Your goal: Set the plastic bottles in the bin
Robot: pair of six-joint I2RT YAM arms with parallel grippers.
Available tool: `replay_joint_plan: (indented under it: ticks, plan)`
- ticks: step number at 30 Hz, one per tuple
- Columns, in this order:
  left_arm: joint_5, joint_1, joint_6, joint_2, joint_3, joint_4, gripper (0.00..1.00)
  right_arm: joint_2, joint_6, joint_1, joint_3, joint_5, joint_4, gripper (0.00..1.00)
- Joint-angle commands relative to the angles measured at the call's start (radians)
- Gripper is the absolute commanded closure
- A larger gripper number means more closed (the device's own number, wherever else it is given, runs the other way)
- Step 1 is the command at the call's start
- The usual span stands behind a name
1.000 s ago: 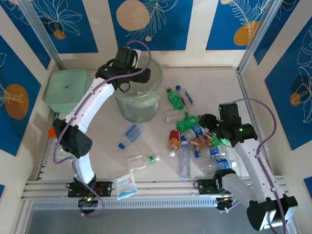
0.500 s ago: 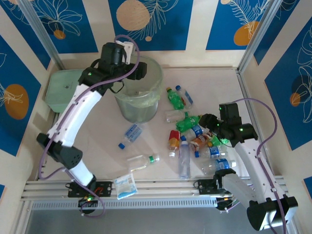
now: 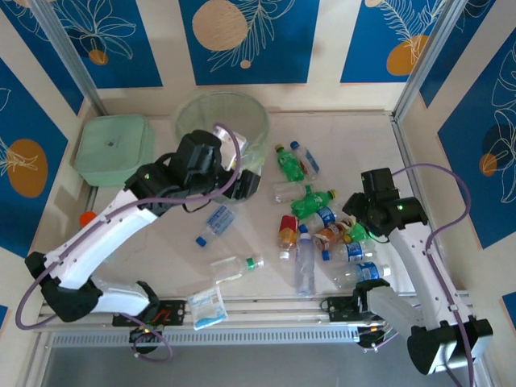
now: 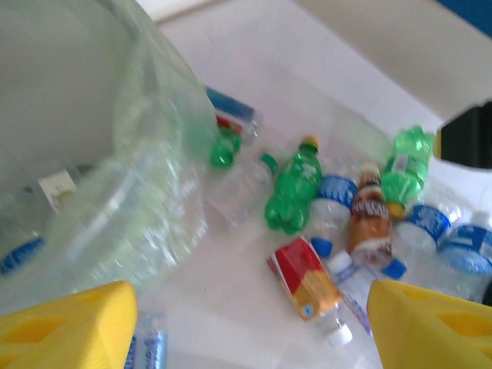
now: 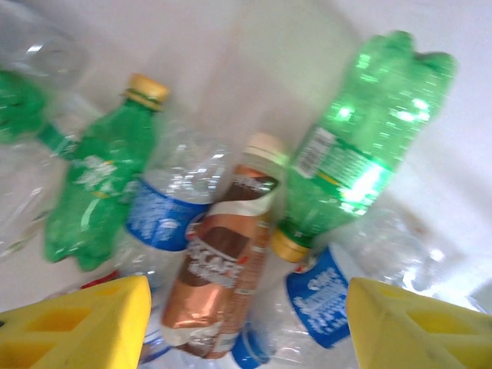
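From above, the right gripper (image 3: 353, 211), the nearer one, is hovering over the plastic bottles (image 3: 322, 226) heaped toward the right edge of the tabletop (image 3: 363, 145), with the bin (image 3: 222, 95) standing at its far edge. On the left wrist, the left gripper (image 4: 252, 315) is hanging spread and empty beside the bin. On the right wrist, spread jaws are hovering well above a crumpled brown-labelled bottle (image 5: 223, 284) lying lengthwise below them.

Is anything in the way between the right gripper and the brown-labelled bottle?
Nothing visible. The brown-labelled bottle lies uncovered straight in front of the open right gripper; a green bottle lies close beside it, not over it.
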Motion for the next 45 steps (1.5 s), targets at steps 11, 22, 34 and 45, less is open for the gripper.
replay_joint_plan:
  ticks: [11, 22, 34, 45]
  plan:
    - [0.072, -0.015, -0.118, -0.178, -0.344, 0.081, 0.24, -0.002, 0.003, -0.291, -0.117, -0.116, 0.023, 0.30]
    - [0.093, -0.016, -0.164, -0.180, -0.455, 0.111, 0.27, 0.133, -0.068, -0.432, -0.188, -0.255, 0.207, 0.30]
    - [0.085, -0.017, -0.209, -0.177, -0.529, 0.150, 0.28, 0.311, -0.087, -0.439, -0.219, -0.294, 0.394, 0.32]
    - [0.068, -0.017, -0.213, -0.175, -0.533, 0.153, 0.29, 0.443, -0.079, -0.437, -0.205, -0.287, 0.455, 0.37]
